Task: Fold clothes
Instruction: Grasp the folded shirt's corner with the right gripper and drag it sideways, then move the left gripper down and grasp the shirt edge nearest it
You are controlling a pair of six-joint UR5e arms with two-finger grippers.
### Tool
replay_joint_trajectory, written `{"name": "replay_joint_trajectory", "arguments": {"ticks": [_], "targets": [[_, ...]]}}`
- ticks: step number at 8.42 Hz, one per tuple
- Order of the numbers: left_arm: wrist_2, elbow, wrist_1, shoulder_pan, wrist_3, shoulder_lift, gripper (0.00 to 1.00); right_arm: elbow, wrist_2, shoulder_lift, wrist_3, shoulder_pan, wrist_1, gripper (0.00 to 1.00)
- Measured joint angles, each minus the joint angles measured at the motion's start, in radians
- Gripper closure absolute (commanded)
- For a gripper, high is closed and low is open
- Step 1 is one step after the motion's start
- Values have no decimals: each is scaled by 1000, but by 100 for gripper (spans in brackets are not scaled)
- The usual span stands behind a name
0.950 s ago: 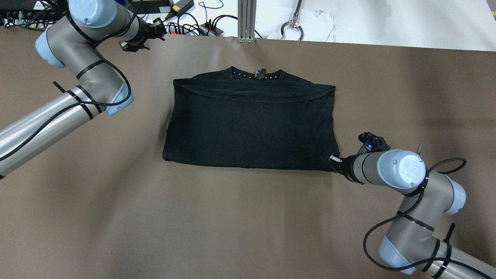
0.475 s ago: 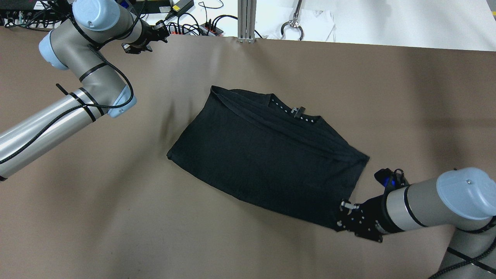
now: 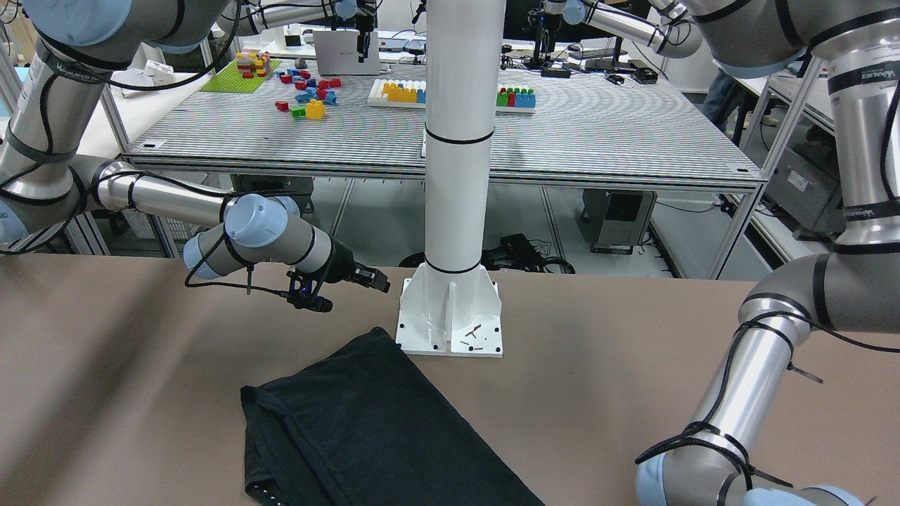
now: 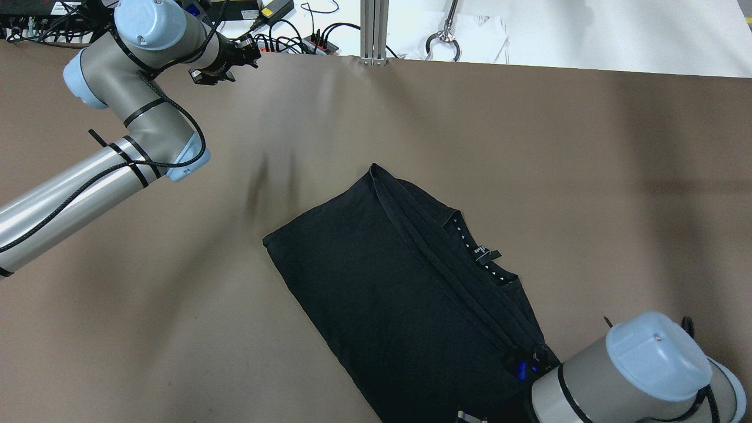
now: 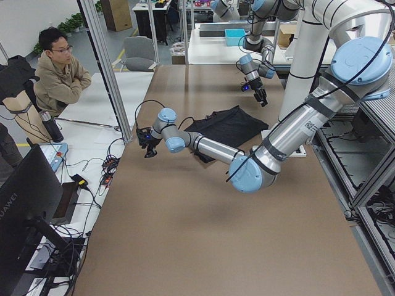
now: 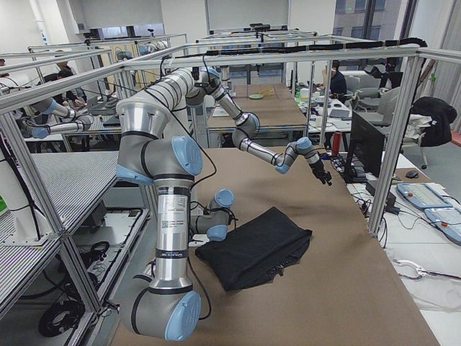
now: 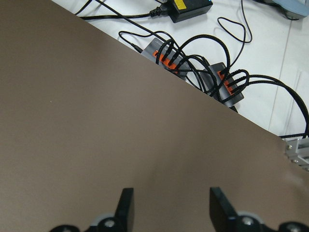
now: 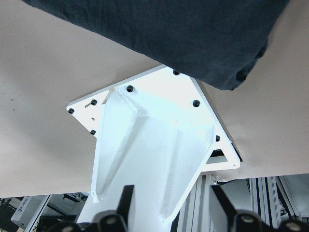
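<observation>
Brown cloth covers the wide counter point(image 4: 529, 147) from edge to edge. On it lies a folded black shirt point(image 4: 399, 294), set on a slant, in the half nearer the robot and on its right-hand side. The neckline, with a row of small white dots and a label, faces the open counter away from the left arm. One corner of the shirt lies just beside the base plate point(image 3: 450, 327) of a white pedestal point(image 3: 457, 140); whether it touches the plate is not clear.

The right claw point(image 3: 376, 279) hovers above the counter close to that pedestal, apart from the shirt. Its wrist camera shows its two fingers point(image 8: 126, 195) spread wide with nothing between them.

The left claw point(image 4: 247, 53) is well away, over bare counter at the far edge. Its fingers point(image 7: 126, 205) are also spread and empty. Beyond that edge lie black cables point(image 7: 203, 53) and power strips point(image 7: 224, 87) on a white surface.

A seated person point(image 5: 58, 68) with crossed arms watches from beyond the far edge.
</observation>
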Motion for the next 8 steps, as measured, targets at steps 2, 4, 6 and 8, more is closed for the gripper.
{"name": "replay_joint_trajectory", "arguments": {"ticks": [2,4,6,8], "targets": [[-5,-32,2,11,-15,6,37,-8,-60,13,5,2,1,5],[-7,-139,7,62,-61,67,34,-11,-136,16,0,34,1,5],[-4,-307,9,148,-111,190,29,-39,-276,19,-30,82,-1,5],[8,-469,8,253,-170,317,28,-84,-356,19,-146,126,-7,5]]}}
